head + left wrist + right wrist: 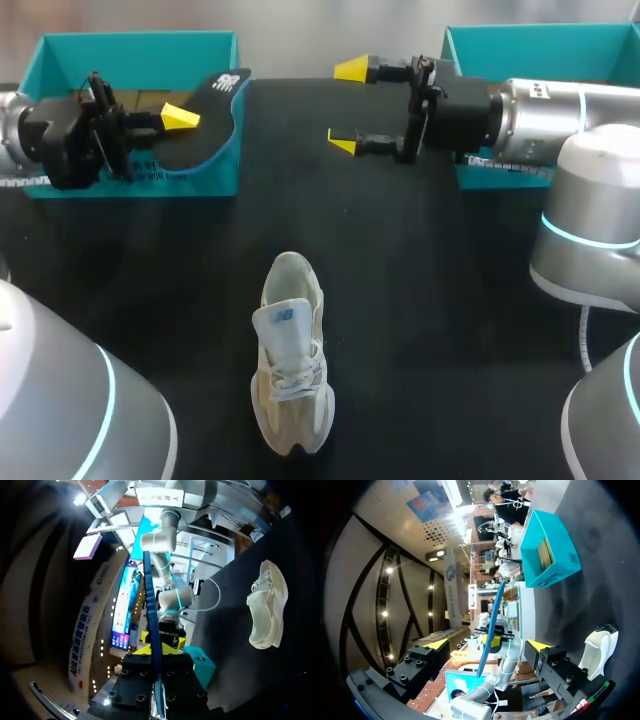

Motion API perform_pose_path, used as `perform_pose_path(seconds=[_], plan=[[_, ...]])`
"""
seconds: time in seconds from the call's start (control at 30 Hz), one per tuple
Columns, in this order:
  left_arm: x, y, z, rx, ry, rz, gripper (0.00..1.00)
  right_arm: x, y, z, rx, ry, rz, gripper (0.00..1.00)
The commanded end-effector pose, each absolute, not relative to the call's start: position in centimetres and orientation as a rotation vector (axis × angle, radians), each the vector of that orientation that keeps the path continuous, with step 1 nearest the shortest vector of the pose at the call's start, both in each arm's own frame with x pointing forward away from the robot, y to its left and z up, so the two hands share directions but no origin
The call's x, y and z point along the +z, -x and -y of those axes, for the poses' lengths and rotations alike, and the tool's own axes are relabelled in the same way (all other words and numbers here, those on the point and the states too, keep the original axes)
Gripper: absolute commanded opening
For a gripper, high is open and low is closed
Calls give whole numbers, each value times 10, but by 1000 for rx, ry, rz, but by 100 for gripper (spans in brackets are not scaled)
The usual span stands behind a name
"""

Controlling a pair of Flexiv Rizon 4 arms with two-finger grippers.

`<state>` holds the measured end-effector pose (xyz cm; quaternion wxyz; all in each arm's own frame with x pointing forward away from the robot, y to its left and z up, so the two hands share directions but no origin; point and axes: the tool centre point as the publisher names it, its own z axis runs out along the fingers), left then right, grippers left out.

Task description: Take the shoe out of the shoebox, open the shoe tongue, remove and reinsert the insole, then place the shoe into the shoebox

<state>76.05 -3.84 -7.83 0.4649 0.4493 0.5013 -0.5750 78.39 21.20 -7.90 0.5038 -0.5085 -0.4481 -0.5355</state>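
The shoe (291, 368) lies on the black table (430, 300), in the middle and on the side close to the robot. It is outside both boxes. Its long axis runs from near to far: the toe points toward the robot and the heel opening points away, toward the two grippers. The tongue (280, 325) stands up, so the opening looks free.

The left gripper (172, 126) is above the left box (140, 45) and is closed on the insole (215, 112). In the left wrist view the insole shows edge-on as a thin blue strip that goes out from between the fingers. The right gripper (347, 105) hangs near the right box (540, 40). Its jaws are wide apart and it holds nothing.

I judge that the insole is already out and that putting it back is the next step. From the left gripper, the shoe lies toward the robot and toward the right, well apart from it. The insole's length runs slantwise to the table, but the shoe's length runs near to far. So the insole probably needs well under a quarter turn to line up, and it should enter from the heel side. The shoe is about midway between the two arms. The right gripper, being free, seems the one to steady it.
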Motion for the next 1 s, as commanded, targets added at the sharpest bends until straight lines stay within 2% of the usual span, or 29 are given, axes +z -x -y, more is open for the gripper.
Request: perform_pose_path(seconds=[0.03, 0.53, 0.77, 1.0], plan=[[-82, -775, 40, -1333, -1248, -1047, 0, -79, -784, -214, -1293, 1230, 1082, 100], [-100, -787, 56, -1131, -1253, -1220, 0, -82, -788, -218, -1277, 1227, 1155, 100], [-117, -789, 62, -1148, -1211, -1239, 0, -110, -778, -238, -1245, 1202, 1252, 100], [-124, -789, 66, -1185, -1287, -1222, 0, -118, -775, -252, -1176, 1273, 1266, 100]])
